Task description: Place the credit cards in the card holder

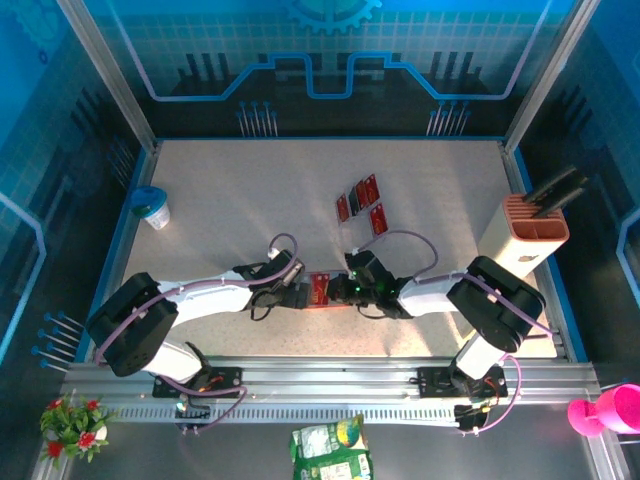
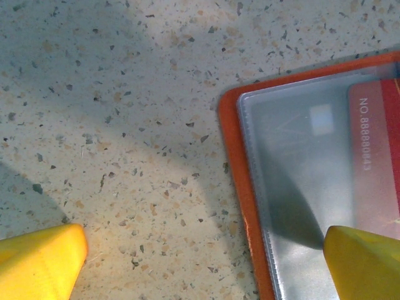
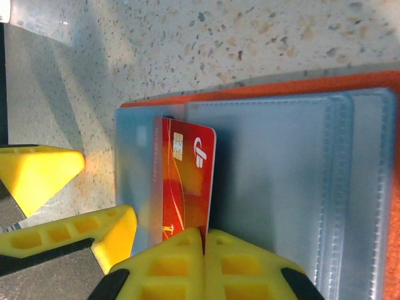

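Far left, a blue-and-white cup (image 1: 153, 208) is sitting near the edge of the speckled surface (image 1: 250, 190). The left fingers (image 2: 44, 265) are standing wide apart, released, gripping nothing. One tip is hanging over bare surface and the other is lying over the clear sleeve at the holder's corner; can't tell if it's pressing down.

The card holder (image 1: 320, 290) is lying open & flat at the near middle of the surface, between the two arms, its orange rim showing round grey-blue plastic pockets. A red card (image 3: 187, 181) w/ a chip is sitting partway in the end pocket, one long side under the plastic and the rest bare. The right fingers (image 3: 165, 269) are clenched on that card's near edge, tips pressed together.

Further back, just right of centre, a few more credit cards (image 1: 377, 218) — red & black — are lying loose, well apart from the holder. Far right, a tall salmon-and-white box (image 1: 535, 235) is standing w/ black tools (image 1: 555, 188) sticking out the top.
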